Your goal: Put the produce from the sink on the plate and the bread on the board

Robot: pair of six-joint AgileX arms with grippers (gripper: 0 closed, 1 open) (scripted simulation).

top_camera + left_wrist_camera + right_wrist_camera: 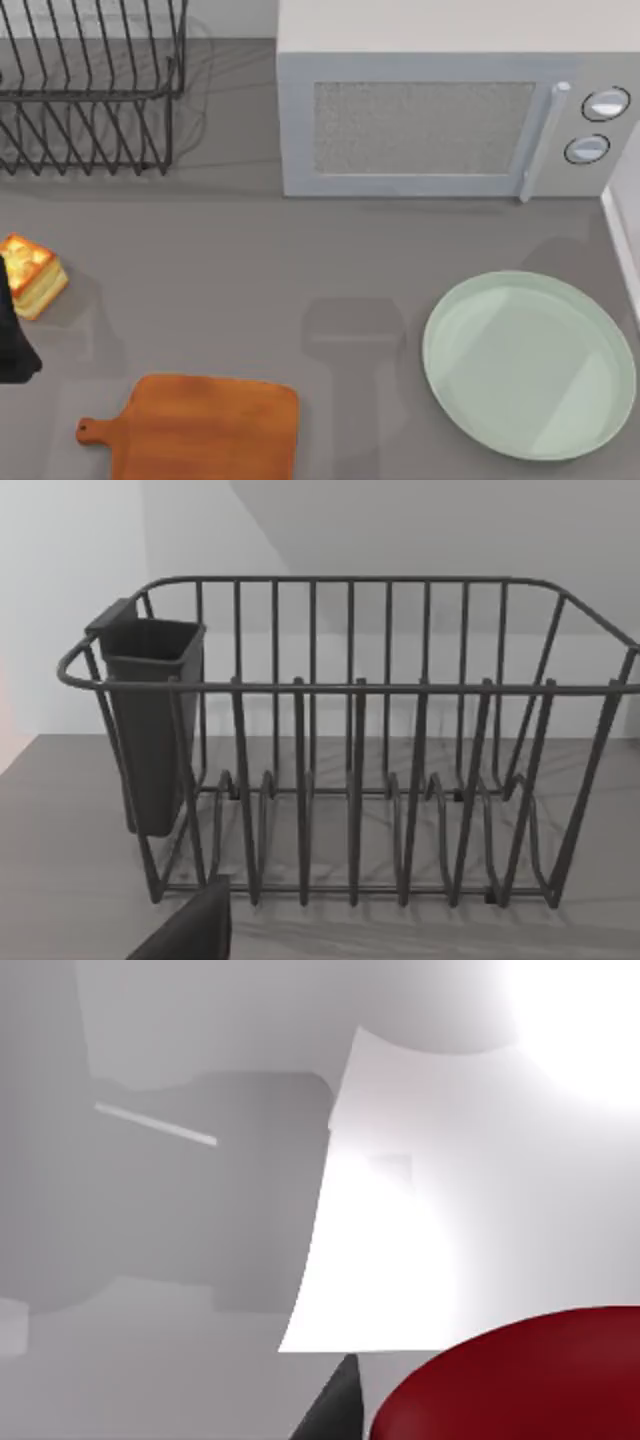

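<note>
My left arm [12, 335] sits at the table's left edge beside the bread [32, 274], its fingers cut off, so I cannot tell their state. My right wrist view shows the red produce [520, 1380] close by a dark fingertip [335, 1410], grip unclear. The plate [530, 365] and board [205, 428] lie bare.

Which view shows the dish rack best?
The left wrist view: the whole dish rack is seen from the side, with its dark cup. The top view shows part of the rack at the table's far left corner, cut by the frame's edge.
</note>
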